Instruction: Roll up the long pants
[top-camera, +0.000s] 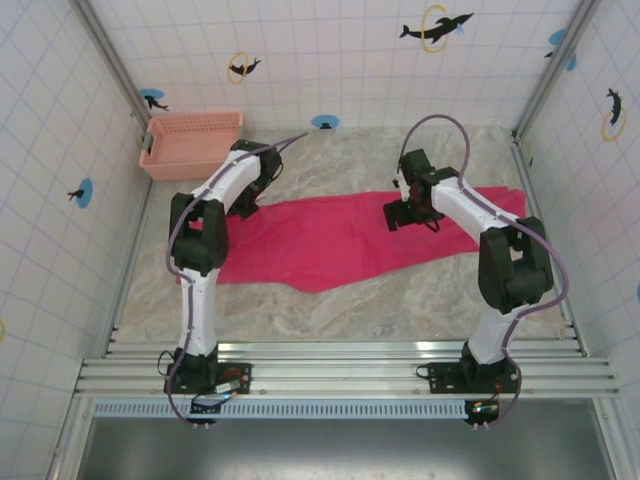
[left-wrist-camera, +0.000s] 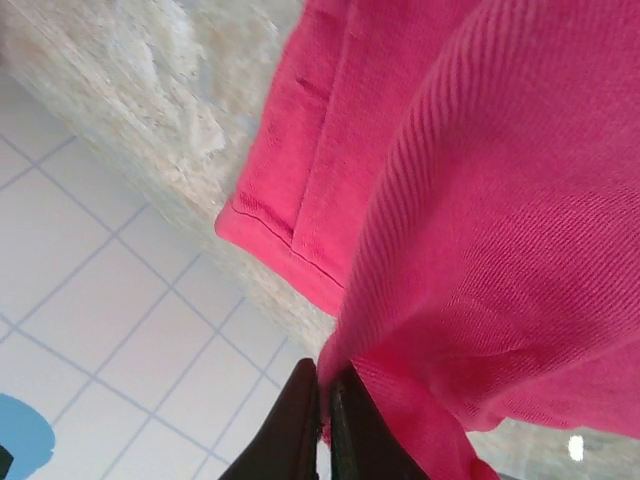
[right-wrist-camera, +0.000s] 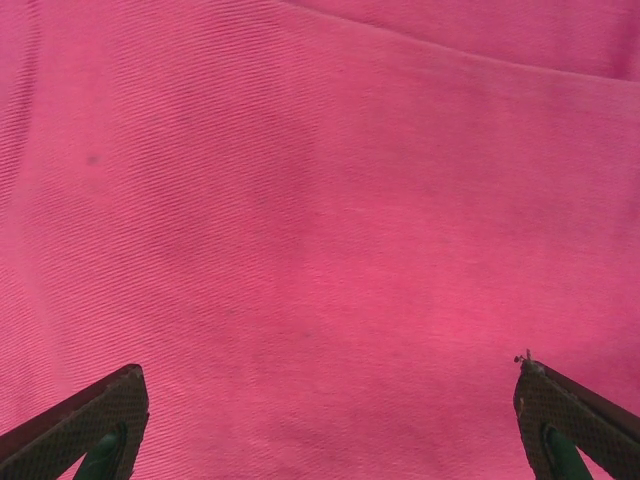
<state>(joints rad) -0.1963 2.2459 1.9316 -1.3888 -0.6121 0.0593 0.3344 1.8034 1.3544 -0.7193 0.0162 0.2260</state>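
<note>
Magenta long pants (top-camera: 330, 240) run left-right; left tool (left-wrist-camera: 322, 375) pinched on them; right tool (right-wrist-camera: 328, 368) wide apart, empty.

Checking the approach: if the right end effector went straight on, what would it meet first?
Most likely the long pants, lying straight ahead of the open right end effector; depth is unclear.
</note>
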